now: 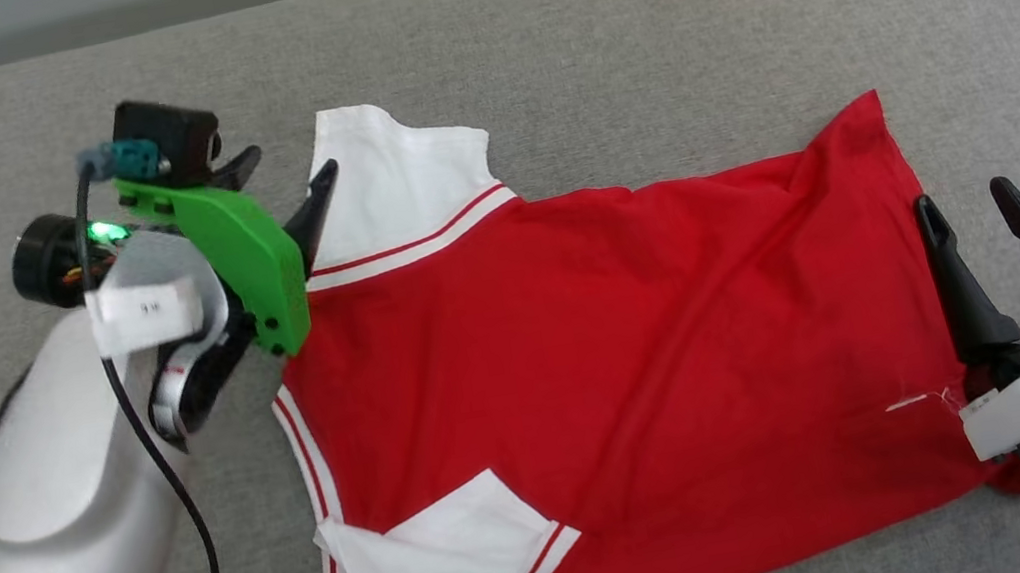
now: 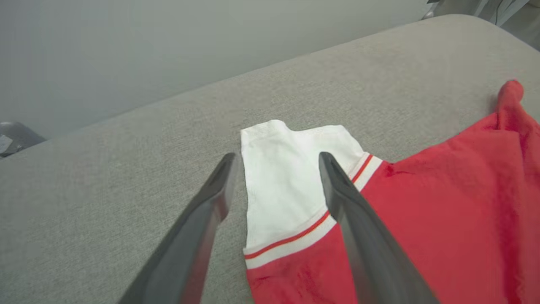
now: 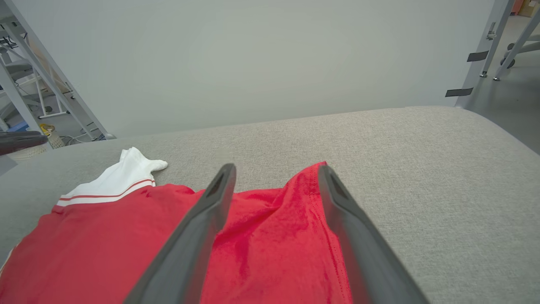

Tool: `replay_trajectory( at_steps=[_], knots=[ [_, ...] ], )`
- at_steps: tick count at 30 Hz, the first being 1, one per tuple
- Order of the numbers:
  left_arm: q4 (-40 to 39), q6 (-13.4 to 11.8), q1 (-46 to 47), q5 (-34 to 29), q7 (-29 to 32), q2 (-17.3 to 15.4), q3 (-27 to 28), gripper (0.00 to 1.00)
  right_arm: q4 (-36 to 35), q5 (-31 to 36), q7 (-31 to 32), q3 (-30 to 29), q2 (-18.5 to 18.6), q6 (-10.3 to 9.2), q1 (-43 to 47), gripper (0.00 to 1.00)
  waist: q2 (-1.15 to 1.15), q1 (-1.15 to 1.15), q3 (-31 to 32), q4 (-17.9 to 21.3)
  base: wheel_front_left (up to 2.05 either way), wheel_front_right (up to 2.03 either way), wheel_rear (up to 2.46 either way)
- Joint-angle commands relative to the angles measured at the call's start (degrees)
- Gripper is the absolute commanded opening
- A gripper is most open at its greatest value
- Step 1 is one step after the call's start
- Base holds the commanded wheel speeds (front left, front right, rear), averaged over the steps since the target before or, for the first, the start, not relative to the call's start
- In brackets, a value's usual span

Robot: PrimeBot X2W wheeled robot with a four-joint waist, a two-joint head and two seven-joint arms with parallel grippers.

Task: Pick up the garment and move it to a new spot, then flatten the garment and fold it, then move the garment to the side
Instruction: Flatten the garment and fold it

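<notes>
The garment (image 1: 598, 334) lies spread on the grey padded surface, plain red side up, neck end to the left and hem to the right. Its far white sleeve (image 1: 403, 181) lies flat. The near white sleeve (image 1: 438, 550) is folded in over the red body. My left gripper (image 1: 289, 163) is open above the far sleeve's outer edge. In the left wrist view the sleeve (image 2: 287, 181) shows between the spread fingers of that gripper (image 2: 277, 156). My right gripper (image 1: 962, 197) is open at the hem. The right wrist view has the hem's far corner (image 3: 308, 181) between that gripper's (image 3: 276, 167) fingers.
The grey padded surface (image 1: 634, 35) runs wide to the far side and to the right of the shirt, ending in a rounded far edge (image 3: 379, 114). Metal frame legs (image 3: 476, 55) stand on the floor beyond it. A black cable (image 1: 165, 480) hangs along my left forearm.
</notes>
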State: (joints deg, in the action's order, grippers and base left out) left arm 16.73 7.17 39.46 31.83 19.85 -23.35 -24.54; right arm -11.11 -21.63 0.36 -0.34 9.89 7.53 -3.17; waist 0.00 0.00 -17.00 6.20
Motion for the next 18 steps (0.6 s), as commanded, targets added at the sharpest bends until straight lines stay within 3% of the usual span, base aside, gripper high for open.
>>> replay_trajectory(
  at_steps=[1, 7, 11, 18],
  knots=[
    [1.5, 0.3, 3.1, 1.2, 2.6, -1.2, -1.2, 1.0, 0.6, 0.3, -0.9, 0.5, -0.2, -0.04, -1.4, 1.0, 0.0, 0.0, -4.8, 4.8, 0.0, 0.0, 0.0],
    [6.4, 0.3, 12.9, 6.7, 14.7, -5.5, -7.1, 1.0, 2.6, -0.1, -2.8, 2.5, -1.0, -0.04, -3.6, 1.0, 0.0, 0.0, -7.7, 7.7, 0.0, 0.0, 0.0],
    [9.9, 0.3, 17.9, 7.6, 19.0, -8.0, -9.6, 1.0, 3.8, -1.0, -3.8, 4.1, -1.8, -0.04, -5.0, 1.0, 0.0, 0.0, -9.1, 9.4, 0.0, 0.0, 0.0],
    [18.4, 0.3, 23.1, 6.6, 18.1, -10.2, -12.9, 1.0, 5.3, -1.8, -5.5, 5.9, -1.8, -0.04, -6.5, 1.0, 0.0, 0.0, -11.0, 11.7, 0.0, 0.0, 0.0]
  ],
)
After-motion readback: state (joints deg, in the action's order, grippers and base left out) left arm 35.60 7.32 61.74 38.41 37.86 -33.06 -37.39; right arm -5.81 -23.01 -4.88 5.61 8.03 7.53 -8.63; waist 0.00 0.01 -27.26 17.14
